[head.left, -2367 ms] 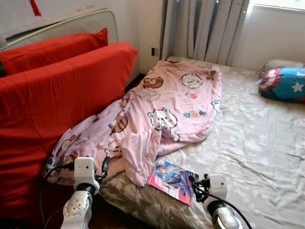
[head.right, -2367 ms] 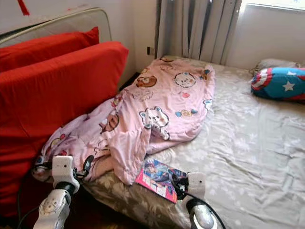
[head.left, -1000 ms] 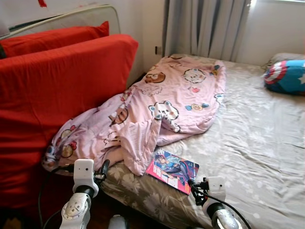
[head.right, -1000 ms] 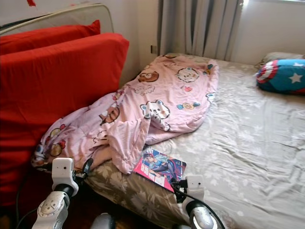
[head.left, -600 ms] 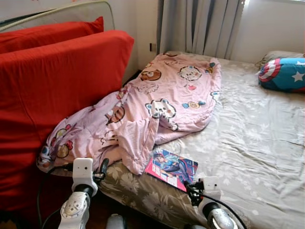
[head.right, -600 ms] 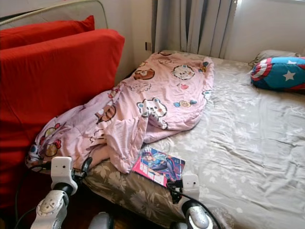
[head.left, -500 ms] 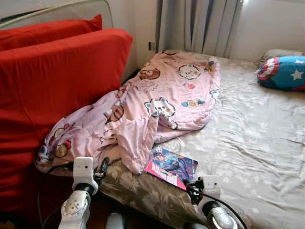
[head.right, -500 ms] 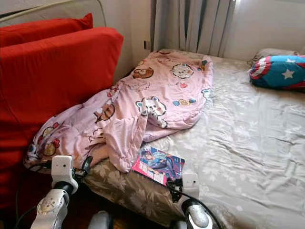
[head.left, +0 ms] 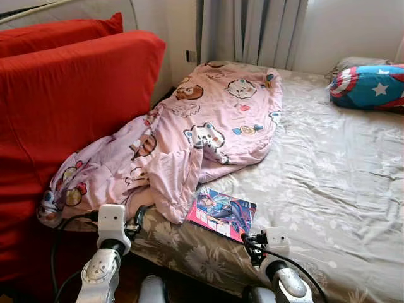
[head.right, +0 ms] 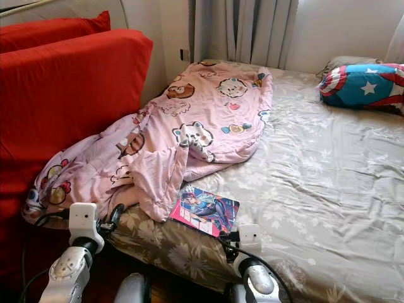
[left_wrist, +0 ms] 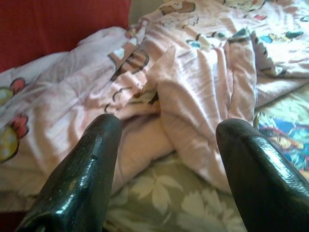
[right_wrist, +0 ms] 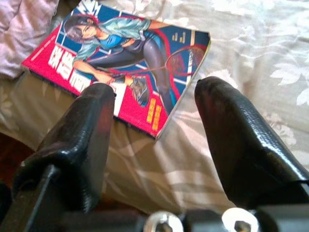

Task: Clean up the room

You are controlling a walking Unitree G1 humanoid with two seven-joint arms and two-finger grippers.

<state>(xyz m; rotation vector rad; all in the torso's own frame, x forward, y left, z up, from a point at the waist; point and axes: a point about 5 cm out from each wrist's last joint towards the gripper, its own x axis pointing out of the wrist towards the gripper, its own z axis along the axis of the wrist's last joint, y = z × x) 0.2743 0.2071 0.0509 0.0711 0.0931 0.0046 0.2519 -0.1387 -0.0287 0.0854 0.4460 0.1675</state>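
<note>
Bed point(head.left: 341, 189) with grey floral sheet ahead. Pink blanket point(head.left: 189, 136) crumpled along bed's 9 o'clock side, running from the 12 o'clock end toward the near edge, one end drooping over the edge beside red cushions point(head.left: 69, 107). Magazine point(head.left: 222, 212) flat on sheet near the front edge, at 5 o'clock of the blanket's fold, touching or just under it. Blue star pillow point(head.left: 369, 86) far off at 1 o'clock. Left gripper point(left_wrist: 164, 164) fingers apart, empty, poised before the blanket's hanging fold. Right gripper point(right_wrist: 154, 135) fingers apart, empty, hovering just short of the magazine's near corner. Grey curtain point(head.left: 252, 31) at 12 o'clock.
</note>
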